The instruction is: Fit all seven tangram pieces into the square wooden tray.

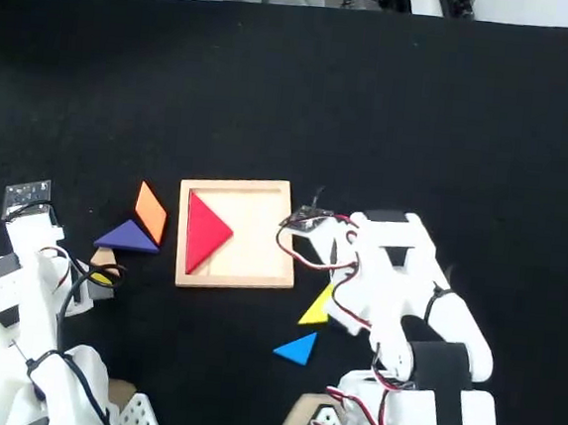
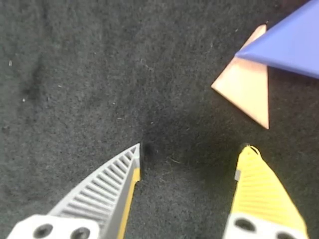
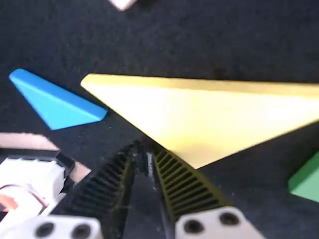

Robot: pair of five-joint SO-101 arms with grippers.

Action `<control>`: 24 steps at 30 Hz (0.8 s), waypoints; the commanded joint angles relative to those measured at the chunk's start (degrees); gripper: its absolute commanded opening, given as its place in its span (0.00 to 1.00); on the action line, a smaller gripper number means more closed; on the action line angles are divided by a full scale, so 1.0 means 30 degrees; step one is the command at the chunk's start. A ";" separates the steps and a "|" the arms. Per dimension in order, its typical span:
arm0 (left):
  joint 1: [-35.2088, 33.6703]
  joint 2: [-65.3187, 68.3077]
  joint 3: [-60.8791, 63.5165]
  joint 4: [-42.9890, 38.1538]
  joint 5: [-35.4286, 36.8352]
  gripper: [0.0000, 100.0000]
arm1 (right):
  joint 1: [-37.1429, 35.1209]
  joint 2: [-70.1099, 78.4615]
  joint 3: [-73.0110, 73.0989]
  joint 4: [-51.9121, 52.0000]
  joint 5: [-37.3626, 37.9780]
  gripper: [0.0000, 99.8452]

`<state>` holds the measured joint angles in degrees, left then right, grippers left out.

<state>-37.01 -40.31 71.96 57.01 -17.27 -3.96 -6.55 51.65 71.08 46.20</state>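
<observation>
The square wooden tray point(image 1: 260, 260) lies mid-table with a red triangle point(image 1: 203, 230) inside it along one side. To its side lie an orange parallelogram point(image 1: 151, 211), a purple triangle point(image 1: 128, 237) and a small peach triangle point(image 1: 104, 254). My left gripper point(image 2: 192, 149) stands open over bare cloth, short of the peach triangle point(image 2: 246, 92) and the purple triangle point(image 2: 289, 42). A yellow triangle point(image 3: 209, 117) lies flat with my right gripper point(image 3: 146, 153) shut at its near edge, nothing between the fingers. A blue triangle point(image 3: 52, 102) and a green piece point(image 3: 306, 179) lie nearby.
Black cloth covers the table point(image 1: 422, 115), with wide free room behind the tray. In the high view the yellow triangle point(image 1: 317, 307) is partly under the right arm, and the blue triangle point(image 1: 297, 349) lies nearer the front edge. Arm bases stand at the front corners.
</observation>
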 commanded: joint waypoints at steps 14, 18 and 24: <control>-0.0249 -0.0352 -0.0103 -0.0205 0.0000 0.30 | 0.4308 -0.0366 -0.5377 -0.2022 -0.0821 0.01; -0.0249 -0.0352 -0.0103 -0.0205 0.0000 0.30 | 0.4249 -0.1158 -0.5407 -0.0762 -0.3692 0.01; -0.0249 -0.0352 -0.0103 -0.0205 0.0000 0.30 | 0.2432 -0.6315 -0.3414 0.0821 -0.7883 0.01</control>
<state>-37.27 -40.31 71.96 57.01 -17.27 7.03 -13.05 38.46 71.69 29.14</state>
